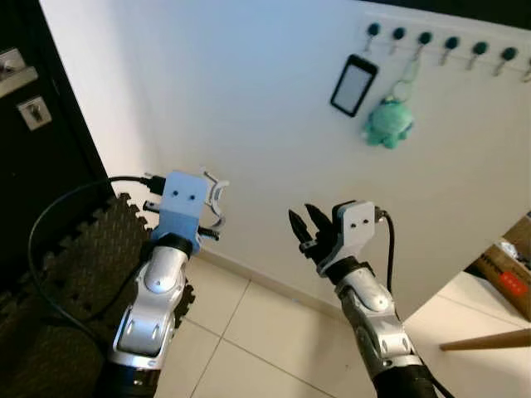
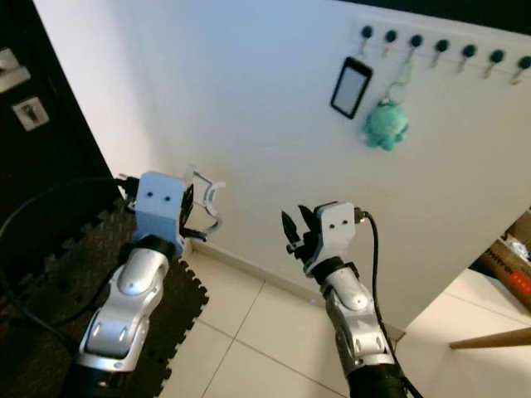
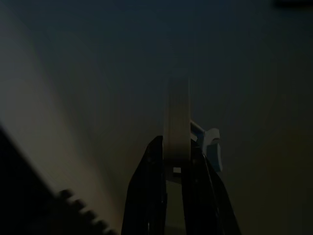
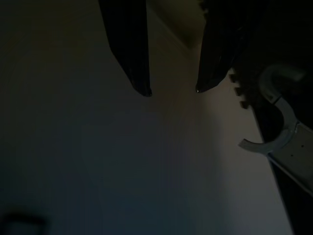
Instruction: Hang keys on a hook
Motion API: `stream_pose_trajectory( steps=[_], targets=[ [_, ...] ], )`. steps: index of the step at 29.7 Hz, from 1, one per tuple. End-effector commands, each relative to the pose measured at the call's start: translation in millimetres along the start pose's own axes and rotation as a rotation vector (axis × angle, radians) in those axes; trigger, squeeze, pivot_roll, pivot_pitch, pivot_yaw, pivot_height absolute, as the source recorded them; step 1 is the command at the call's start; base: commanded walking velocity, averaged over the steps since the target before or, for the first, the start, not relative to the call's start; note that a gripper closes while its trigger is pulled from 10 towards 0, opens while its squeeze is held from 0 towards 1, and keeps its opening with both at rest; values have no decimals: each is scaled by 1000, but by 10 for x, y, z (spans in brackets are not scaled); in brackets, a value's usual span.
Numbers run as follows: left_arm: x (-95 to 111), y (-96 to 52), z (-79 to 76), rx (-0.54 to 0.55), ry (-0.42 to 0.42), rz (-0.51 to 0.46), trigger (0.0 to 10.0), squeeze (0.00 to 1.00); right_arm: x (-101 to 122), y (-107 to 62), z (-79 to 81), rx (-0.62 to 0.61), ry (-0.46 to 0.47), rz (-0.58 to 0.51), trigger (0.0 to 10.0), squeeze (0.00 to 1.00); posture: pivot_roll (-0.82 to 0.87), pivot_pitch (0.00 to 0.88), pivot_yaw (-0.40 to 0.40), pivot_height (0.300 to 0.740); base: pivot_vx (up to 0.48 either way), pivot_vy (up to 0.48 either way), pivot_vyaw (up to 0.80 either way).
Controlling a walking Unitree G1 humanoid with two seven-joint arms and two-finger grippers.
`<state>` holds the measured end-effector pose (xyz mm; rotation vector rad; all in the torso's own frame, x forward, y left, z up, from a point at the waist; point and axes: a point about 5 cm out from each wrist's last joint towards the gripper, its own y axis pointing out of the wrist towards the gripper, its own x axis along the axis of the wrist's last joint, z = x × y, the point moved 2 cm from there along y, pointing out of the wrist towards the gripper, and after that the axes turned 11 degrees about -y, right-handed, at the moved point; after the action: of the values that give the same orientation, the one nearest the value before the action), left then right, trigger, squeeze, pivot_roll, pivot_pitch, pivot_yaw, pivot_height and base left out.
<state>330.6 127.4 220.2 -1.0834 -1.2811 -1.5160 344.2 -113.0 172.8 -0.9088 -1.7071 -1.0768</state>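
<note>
Left pincer (image 1: 214, 201) clenched on a white clip (image 3: 176, 128), low by wall. Right pincer (image 1: 304, 225) released, empty. Hooks (image 1: 451, 42) above right; green plush keys (image 1: 387, 121) hang there.

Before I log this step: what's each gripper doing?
Left gripper: shut on a white clip.
Right gripper: open, holding nothing.
</note>
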Motion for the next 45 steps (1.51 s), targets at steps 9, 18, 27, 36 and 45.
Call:
stream_pose_trajectory(
  steps=[9, 18, 27, 36, 45],
  targets=[
    [-21, -10, 6, -1, 8, 10, 10000, 0, -32, -24, 0, -3, 7, 13, 10000, 0, 156, 191, -50, 740, 235, -359, 0],
    [-24, -9, 5, -2, 8, 13, 10000, 0, -33, -30, 0, -3, 7, 14, 10000, 0, 153, 193, -50, 740, 58, -65, 0],
    [-16, -14, -2, -2, -8, 7, 10000, 0, -33, -38, 0, -3, 7, 14, 10000, 0, 153, 195, -49, 740, 0, 0, 0],
    [-1, -23, -13, -10, -22, -4, 10000, 0, -36, -39, 3, -1, 7, 15, 10000, 0, 153, 196, -50, 740, 0, 0, 0],
    [13, -19, -6, -4, -30, -13, 10000, 0, -43, -42, 2, 1, 4, 19, 10000, 0, 151, 196, -53, 740, 0, 0, 0]
  ],
)
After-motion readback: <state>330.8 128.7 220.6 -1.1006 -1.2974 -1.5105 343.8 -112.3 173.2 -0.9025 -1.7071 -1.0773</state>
